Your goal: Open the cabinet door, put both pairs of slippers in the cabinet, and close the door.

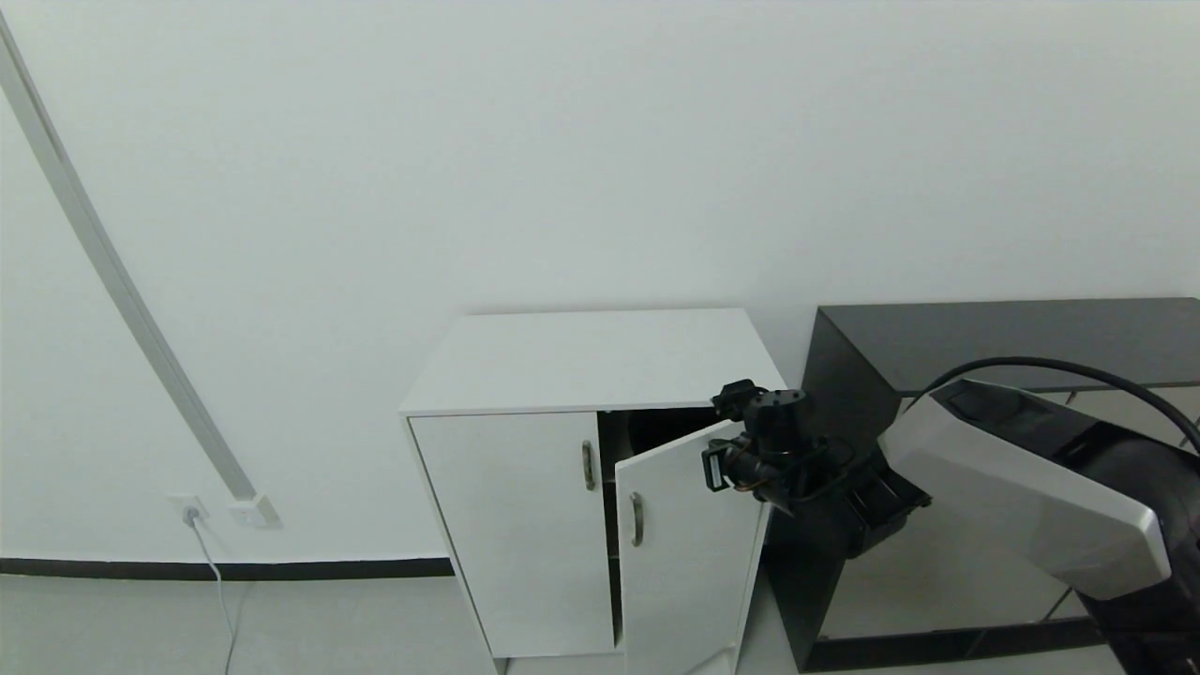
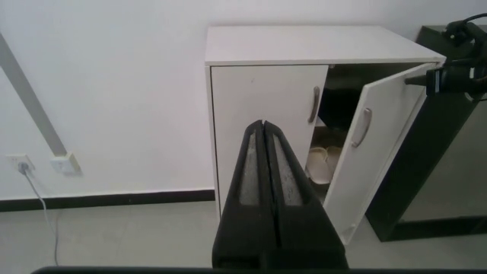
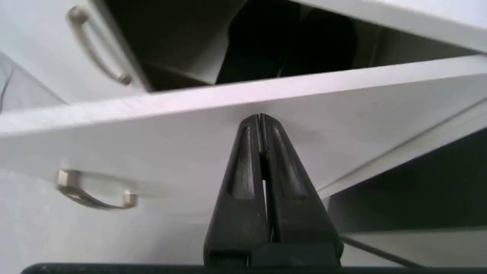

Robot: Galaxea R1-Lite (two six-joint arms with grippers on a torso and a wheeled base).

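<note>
1. Two doors front the white cabinet (image 1: 581, 361). The left door (image 1: 511, 525) is flush, and the right door (image 1: 689, 562) stands partly open.
2. My right gripper (image 3: 262, 120) has its fingers pressed together, tips at the top edge of the right door toward its hinge side.
3. My left gripper (image 2: 262, 125) is also closed and holds nothing. It hangs well in front of the cabinet.
4. Pale slippers (image 2: 323, 164) lie on a lower shelf inside, seen through the gap.
5. A black unit (image 1: 937, 337) stands just beside the cabinet.

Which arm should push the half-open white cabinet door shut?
Right. The right tool, shut, is at the half-open white cabinet door's top edge; the left tool, shut, sits farther back facing the cabinet.
</note>
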